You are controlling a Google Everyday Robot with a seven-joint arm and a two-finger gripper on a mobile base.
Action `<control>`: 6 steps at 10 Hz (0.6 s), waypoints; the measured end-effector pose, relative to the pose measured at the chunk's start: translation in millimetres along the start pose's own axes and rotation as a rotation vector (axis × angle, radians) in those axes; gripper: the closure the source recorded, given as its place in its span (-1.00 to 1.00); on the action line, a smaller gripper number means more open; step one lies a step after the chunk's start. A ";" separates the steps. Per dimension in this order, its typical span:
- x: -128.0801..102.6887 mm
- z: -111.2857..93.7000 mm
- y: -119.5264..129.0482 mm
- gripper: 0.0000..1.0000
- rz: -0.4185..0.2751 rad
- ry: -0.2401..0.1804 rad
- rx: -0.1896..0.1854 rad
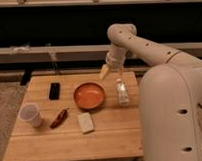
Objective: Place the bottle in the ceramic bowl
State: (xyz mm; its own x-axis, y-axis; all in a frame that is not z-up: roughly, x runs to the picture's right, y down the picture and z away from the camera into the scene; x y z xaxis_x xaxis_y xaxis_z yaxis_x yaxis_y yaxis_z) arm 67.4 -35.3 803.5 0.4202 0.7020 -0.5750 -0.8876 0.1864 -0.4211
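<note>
While the bottle lies just right of the ceramic bowl, the gripper hovers nearby; it is open.

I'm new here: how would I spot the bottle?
On the wooden table, find the orange-red ceramic bowl. Between it and the robot's white body, near the gripper hanging above the table, is the bottle: clear, whitish and slim, unlike the squat white cup.

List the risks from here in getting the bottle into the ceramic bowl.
1. The gripper hangs above the far side of the table, between the ceramic bowl and the bottle. If it comes down off-centre, it may push the slim bottle away instead of gripping it.
2. The bottle sits close beside the bowl, so a wide approach could clip the rim and shift the bowl.
</note>
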 end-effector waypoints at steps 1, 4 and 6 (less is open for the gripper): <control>4.7 7.2 -6.8 -0.60 0.013 0.014 -0.004; 23.1 52.3 -35.9 -0.60 0.062 0.064 0.036; 37.1 80.1 -55.9 -0.60 0.099 0.095 0.091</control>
State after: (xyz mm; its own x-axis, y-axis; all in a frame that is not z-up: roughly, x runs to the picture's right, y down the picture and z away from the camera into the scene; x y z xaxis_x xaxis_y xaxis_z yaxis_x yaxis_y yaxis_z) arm 117.4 35.3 861.9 0.3420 0.6530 -0.6758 -0.9371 0.1838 -0.2967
